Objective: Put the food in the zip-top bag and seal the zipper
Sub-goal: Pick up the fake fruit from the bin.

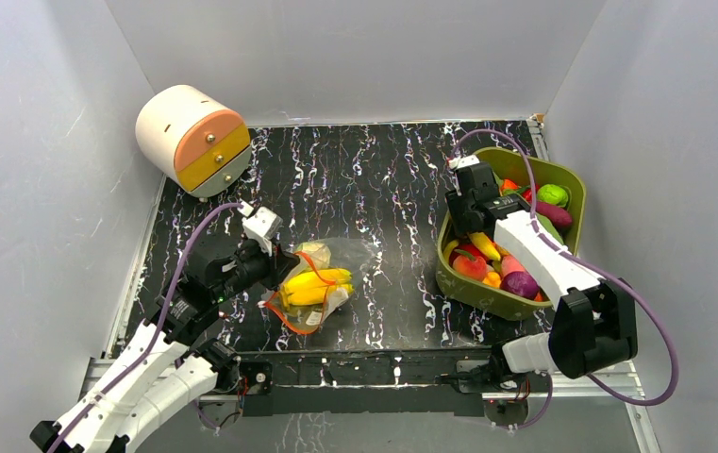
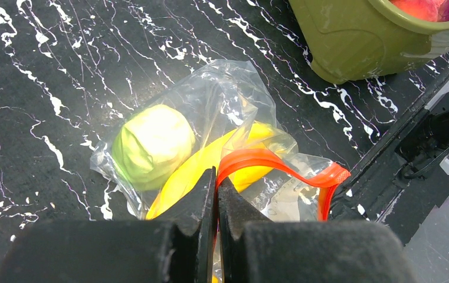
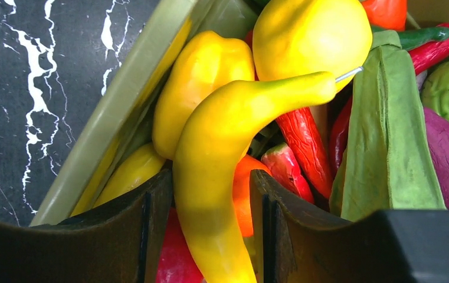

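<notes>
Near the worktop's [image 1: 374, 179] front edge, left of centre, lies the zip-top bag [image 1: 336, 257], with yellow bananas [image 1: 317, 286] and a pale green round fruit [image 2: 151, 144] inside. The left gripper [image 2: 216, 180] is pinched tight on its red-orange zipper [image 2: 281, 164]. Over by the right edge, in the olive tub [image 1: 482, 293], the right gripper [image 3: 210, 191] stands partly parted astride a loose banana [image 3: 228, 124], not squeezing it.

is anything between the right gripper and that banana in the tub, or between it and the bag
Nothing at the banana: the right gripper straddles it, jaws open. Toward the bag, only the wall of the tub stands in the path. The left gripper pinches the bag at its zipper.
</notes>
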